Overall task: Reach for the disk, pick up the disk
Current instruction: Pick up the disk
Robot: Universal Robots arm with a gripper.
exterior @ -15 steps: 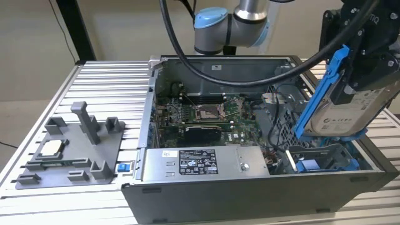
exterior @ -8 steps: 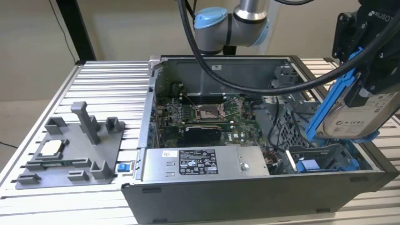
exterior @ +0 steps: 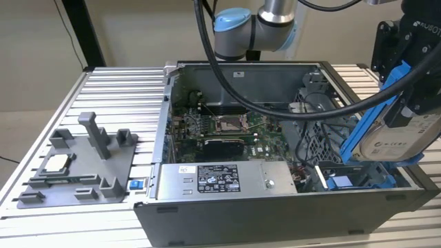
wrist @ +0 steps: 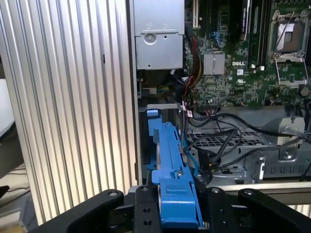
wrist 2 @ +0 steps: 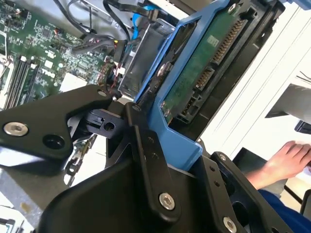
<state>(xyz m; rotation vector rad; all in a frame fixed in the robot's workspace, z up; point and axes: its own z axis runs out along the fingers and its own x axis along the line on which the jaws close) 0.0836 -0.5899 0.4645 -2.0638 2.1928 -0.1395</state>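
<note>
my black pincer [wrist 2: 160,145] is clamped on the flat silver hard disk [exterior: 393,142] in its blue plastic rail frame.
i hold it tilted, lifted above the open grey computer case [exterior: 276,217].

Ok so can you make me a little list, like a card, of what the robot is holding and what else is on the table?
holder: gripper, closed on the disk
held thing: disk, silver with a white label, blue rail frame along its edges
disk pose: tilted, lifted above the case's corner on the exterior view's right
below it: open computer case, green motherboard inside
beside the case: grey fixture tray on the exterior view's left
table: ribbed metal table
nearby: a person's hand in the second wrist view
</note>
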